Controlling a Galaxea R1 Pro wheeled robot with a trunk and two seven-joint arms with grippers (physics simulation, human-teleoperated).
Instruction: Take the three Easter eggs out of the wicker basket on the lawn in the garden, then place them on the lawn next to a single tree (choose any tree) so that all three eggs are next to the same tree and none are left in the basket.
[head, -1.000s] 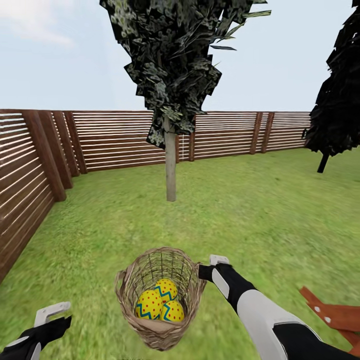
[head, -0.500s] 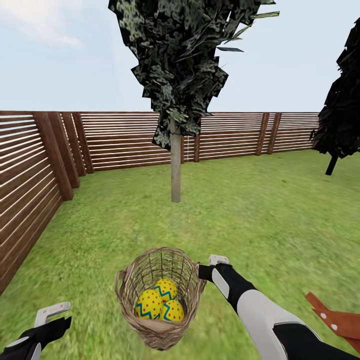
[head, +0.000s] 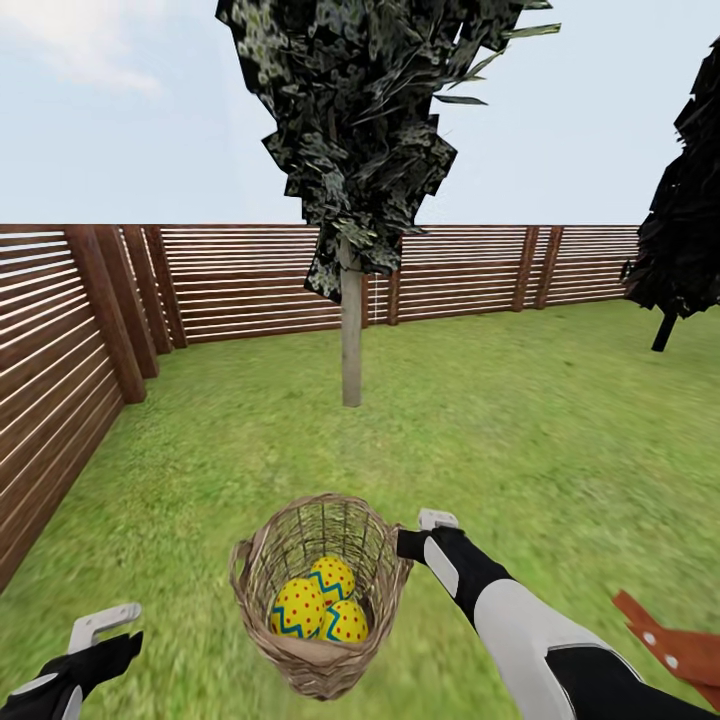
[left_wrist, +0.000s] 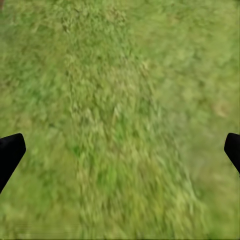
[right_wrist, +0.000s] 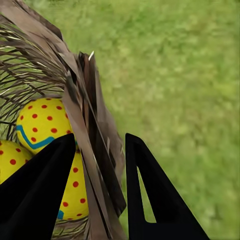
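Green lawn (head: 520, 420) is bounded by a slatted fence (head: 250, 280), with a pale-trunked tree (head: 351, 340) ahead. Near the robot, the basket (head: 318, 590) is held off the grass by the right gripper (right_wrist: 100, 165), clamped on its rim. Three eggs (head: 320, 600) are seen inside. The left gripper (left_wrist: 120, 150) is spread wide over grass.

No writing, label, brand, number or sign can be read anywhere. The eggs (head: 320, 604) in the basket (head: 318, 590) bear only painted red dots and blue zigzag bands, and the fence (head: 250, 280) slats are bare.
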